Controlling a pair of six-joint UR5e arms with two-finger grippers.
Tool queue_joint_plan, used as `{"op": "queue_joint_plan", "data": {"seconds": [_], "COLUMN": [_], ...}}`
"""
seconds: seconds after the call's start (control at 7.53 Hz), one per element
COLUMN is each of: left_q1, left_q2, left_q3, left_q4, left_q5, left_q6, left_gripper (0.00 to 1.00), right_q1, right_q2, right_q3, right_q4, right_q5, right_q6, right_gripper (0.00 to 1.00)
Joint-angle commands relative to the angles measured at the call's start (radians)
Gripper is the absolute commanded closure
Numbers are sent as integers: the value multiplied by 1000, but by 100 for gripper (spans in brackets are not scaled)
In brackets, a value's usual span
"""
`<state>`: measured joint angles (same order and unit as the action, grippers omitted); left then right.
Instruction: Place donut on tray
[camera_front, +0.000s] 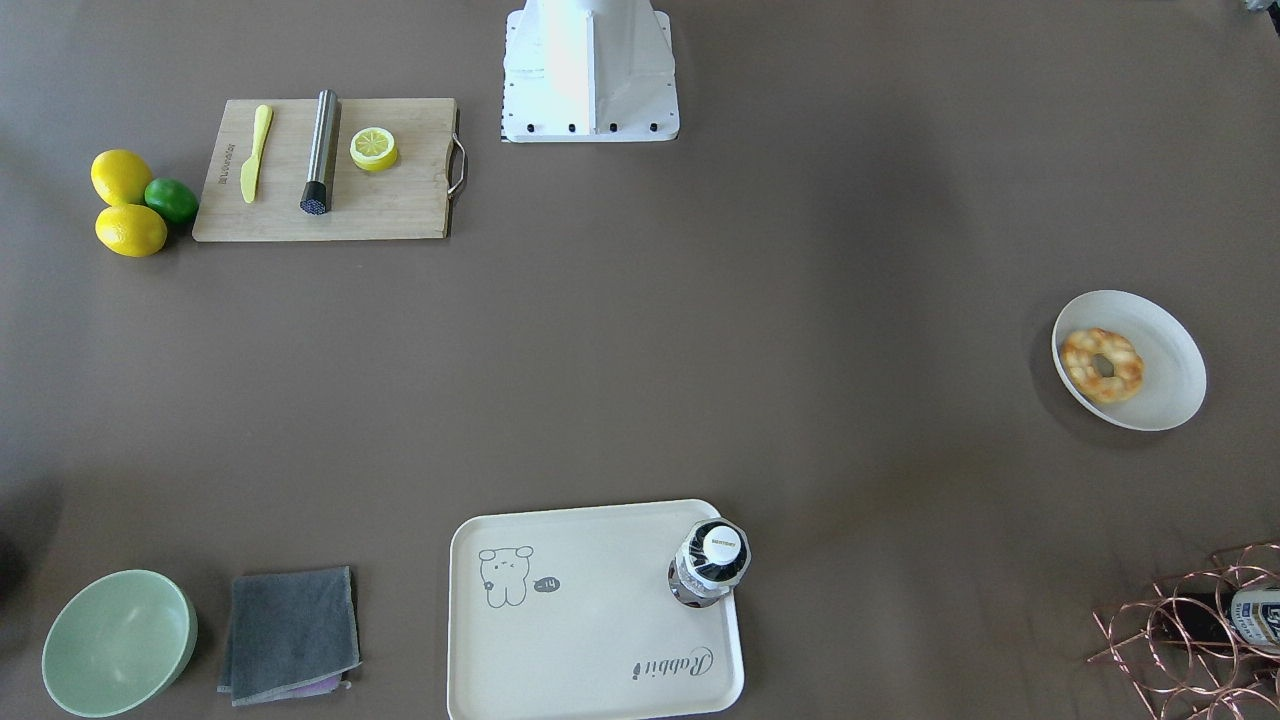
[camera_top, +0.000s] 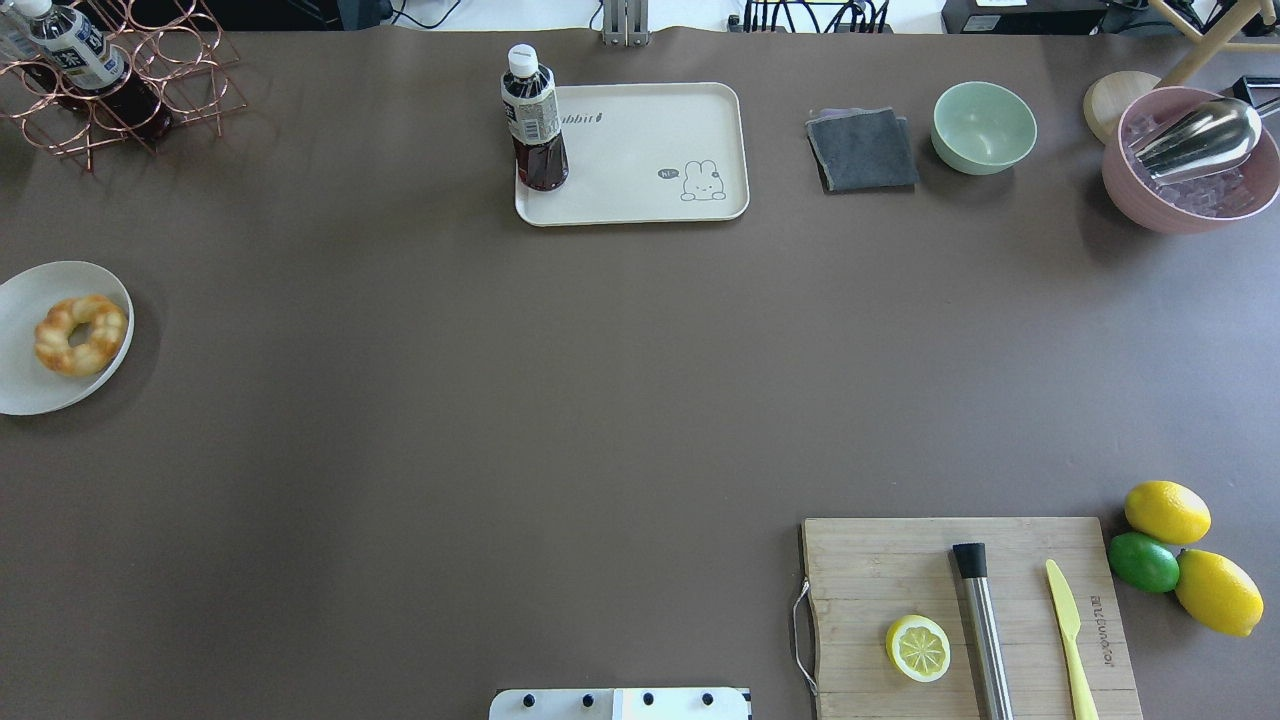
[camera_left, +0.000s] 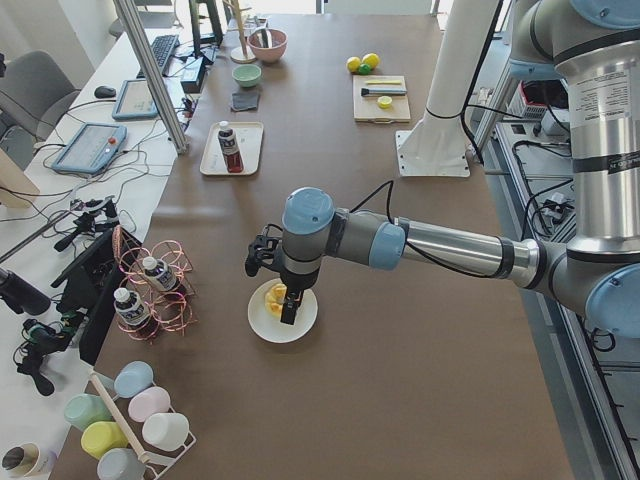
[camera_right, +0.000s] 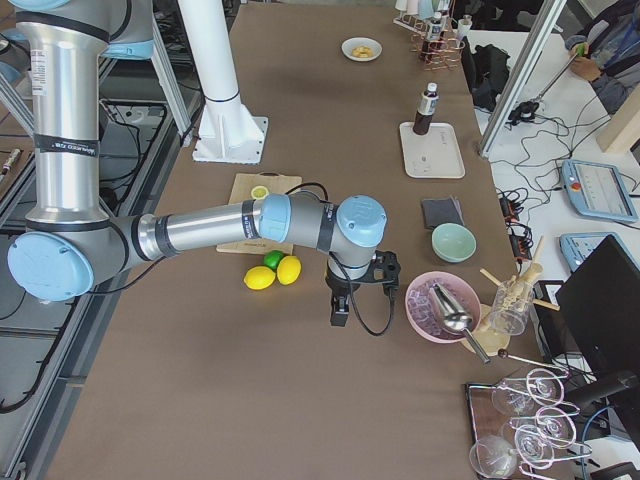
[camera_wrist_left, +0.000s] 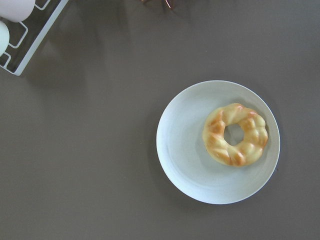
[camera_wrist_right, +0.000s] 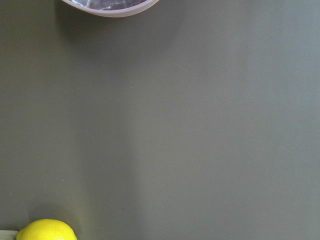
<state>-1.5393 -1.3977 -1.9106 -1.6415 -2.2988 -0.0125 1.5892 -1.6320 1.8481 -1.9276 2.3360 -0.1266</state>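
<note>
The donut (camera_front: 1102, 366) is a golden-brown twisted ring lying on a round white plate (camera_front: 1165, 385) at the table's left side; it also shows in the overhead view (camera_top: 80, 334) and the left wrist view (camera_wrist_left: 235, 135). The cream tray (camera_front: 590, 640) with the cartoon and "Rabbit" script lies at the far middle edge (camera_top: 640, 170) and holds a dark bottle (camera_top: 535, 125) in one corner. My left gripper (camera_left: 290, 308) hangs just above the plate in the exterior left view only; I cannot tell whether it is open or shut. My right gripper (camera_right: 340, 315) points down near the lemons; its state is unclear too.
A wooden cutting board (camera_top: 880, 570) carries a lemon half (camera_top: 918, 648), a steel cylinder and a yellow knife. Two lemons and a lime (camera_top: 1143, 561) lie beside it. A green bowl (camera_top: 984, 127), grey cloth (camera_top: 862, 150), pink ice bowl (camera_top: 1190, 165) and copper bottle rack (camera_top: 120, 80) line the far edge.
</note>
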Motion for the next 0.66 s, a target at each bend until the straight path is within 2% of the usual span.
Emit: {"op": "queue_joint_plan", "data": {"seconds": [0.0,0.4,0.53], "left_q1": [39,44,42], "left_q2": [29,43,55], "left_q3": [22,33,39], "left_q4": [-81,-84,-86], "left_q5": [79,50,-23], "left_q6": [-1,-12,-39], "left_gripper": [3,2,3], "right_q1": [0,0,0], "right_q2": [-3,-12,-12], "right_q3": [0,3,2], "right_q4": [-1,1,2], "right_q5": [0,0,2], "right_q6": [-1,-1,-1], "right_gripper": [0,0,0]}}
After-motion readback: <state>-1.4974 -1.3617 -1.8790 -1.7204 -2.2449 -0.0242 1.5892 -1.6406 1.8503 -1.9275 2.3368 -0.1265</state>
